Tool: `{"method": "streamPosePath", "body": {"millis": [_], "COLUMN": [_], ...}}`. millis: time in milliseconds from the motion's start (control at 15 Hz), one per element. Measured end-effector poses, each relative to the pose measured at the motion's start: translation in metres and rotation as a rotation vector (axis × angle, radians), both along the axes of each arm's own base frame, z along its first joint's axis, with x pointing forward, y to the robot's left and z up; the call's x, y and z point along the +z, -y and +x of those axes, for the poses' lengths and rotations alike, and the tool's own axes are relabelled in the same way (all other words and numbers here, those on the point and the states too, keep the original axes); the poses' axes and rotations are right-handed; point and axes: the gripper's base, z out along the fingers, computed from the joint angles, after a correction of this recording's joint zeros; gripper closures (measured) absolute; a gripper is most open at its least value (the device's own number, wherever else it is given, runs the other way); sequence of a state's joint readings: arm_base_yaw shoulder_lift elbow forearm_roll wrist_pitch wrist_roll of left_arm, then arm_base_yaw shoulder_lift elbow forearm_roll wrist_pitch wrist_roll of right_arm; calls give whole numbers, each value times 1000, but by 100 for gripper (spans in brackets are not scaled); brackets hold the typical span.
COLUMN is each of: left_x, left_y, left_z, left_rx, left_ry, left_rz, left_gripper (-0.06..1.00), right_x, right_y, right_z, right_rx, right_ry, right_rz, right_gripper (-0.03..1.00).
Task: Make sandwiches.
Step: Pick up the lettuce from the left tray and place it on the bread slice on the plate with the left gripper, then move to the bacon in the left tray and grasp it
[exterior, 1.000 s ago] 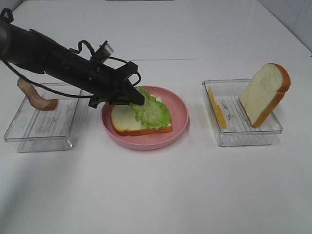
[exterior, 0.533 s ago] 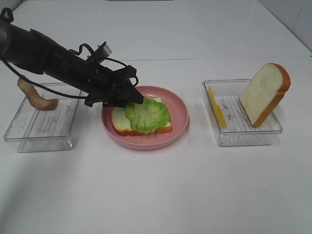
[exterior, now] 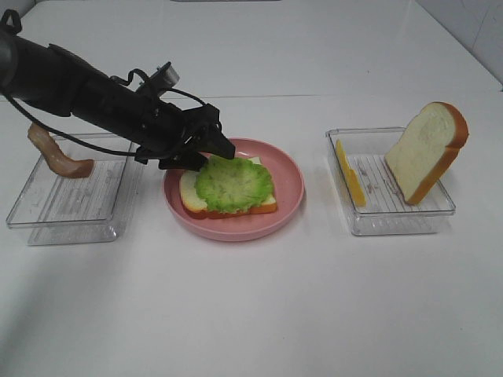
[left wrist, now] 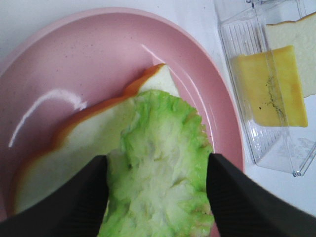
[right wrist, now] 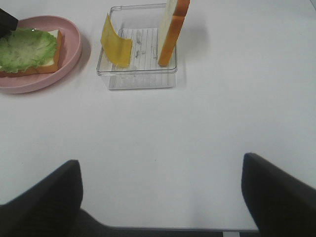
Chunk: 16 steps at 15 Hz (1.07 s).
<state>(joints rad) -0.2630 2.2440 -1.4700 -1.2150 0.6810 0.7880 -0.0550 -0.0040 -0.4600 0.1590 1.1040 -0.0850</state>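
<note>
One white bread slice [exterior: 192,192] with orange-brown crust lies on the pink plate [exterior: 291,177]. Ruffled green lettuce [exterior: 233,183] lies flat on it. My left gripper [exterior: 214,155] hovers over the lettuce's back left edge with its jaws open. In the left wrist view the lettuce [left wrist: 158,173] sits between the two spread fingers [left wrist: 74,207], over the bread [left wrist: 94,133]. The second bread slice [exterior: 428,149] leans upright in the right tray, beside the yellow cheese [exterior: 348,173]. The bacon strip [exterior: 59,157] rests in the left tray. My right gripper [right wrist: 160,197] is open over bare table.
A clear tray [exterior: 71,200] at the left holds the bacon. A clear tray [exterior: 393,220] at the right holds cheese and bread; the right wrist view shows it [right wrist: 138,74] with the plate [right wrist: 74,34] beside it. White table all around.
The lettuce was held tilted on edge over the bread; it has dropped and now lies flat. My left gripper has opened and drawn back slightly to the left.
</note>
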Motion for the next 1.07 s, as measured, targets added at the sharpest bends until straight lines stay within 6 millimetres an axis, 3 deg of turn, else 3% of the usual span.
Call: {"method": "streamPosePath", "body": {"millis": [133, 333, 600, 667, 867, 1000, 1067], "left_x": [23, 76, 128, 146, 173, 178, 175], "left_y": [0, -16, -61, -71, -86, -96, -111], "left_z": [7, 18, 19, 22, 19, 18, 20], "left_rx": [-17, -27, -52, 17, 169, 229, 299], "left_ry": [50, 27, -89, -58, -42, -54, -93], "left_rz": [-31, -20, 369, 474, 565, 577, 564], "left_gripper": [29, 28, 28, 28, 28, 28, 26], "right_x": [0, 0, 0, 0, 0, 0, 0], "right_y": [0, 0, 0, 0, 0, 0, 0], "right_z": [0, 0, 0, 0, 0, 0, 0], "right_rx": [0, 0, 0, 0, 0, 0, 0], "right_ry": [0, 0, 0, 0, 0, 0, 0], "right_rz": [0, 0, 0, 0, 0, 0, 0], "right_gripper": [12, 12, 12, 12, 12, 12, 12]}}
